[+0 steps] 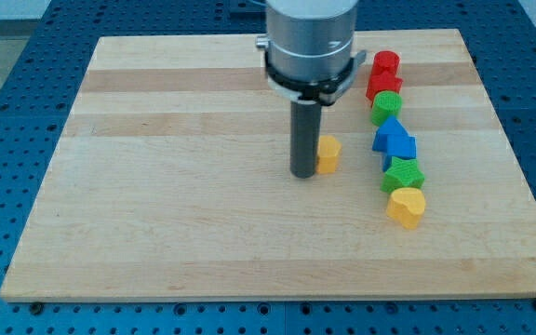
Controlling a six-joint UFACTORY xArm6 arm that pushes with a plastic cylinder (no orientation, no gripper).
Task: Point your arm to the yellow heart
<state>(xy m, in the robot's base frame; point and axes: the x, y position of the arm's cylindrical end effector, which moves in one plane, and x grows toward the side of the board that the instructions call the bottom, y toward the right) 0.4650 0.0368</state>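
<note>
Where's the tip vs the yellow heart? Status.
My tip beside small yellow block, view's left. Yellow heart at view's lower right, untouched. Nothing between.

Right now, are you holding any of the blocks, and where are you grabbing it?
Nothing is held. I have no gripper, only a rod. My tip rests on the board right beside a small yellow block, on its left. The yellow heart sits apart, lower right.

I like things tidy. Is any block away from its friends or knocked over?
Yes: one small yellow block sits alone beside my tip, apart from the column at the view's right ending in the yellow heart. Nothing looks toppled or broken.
</note>
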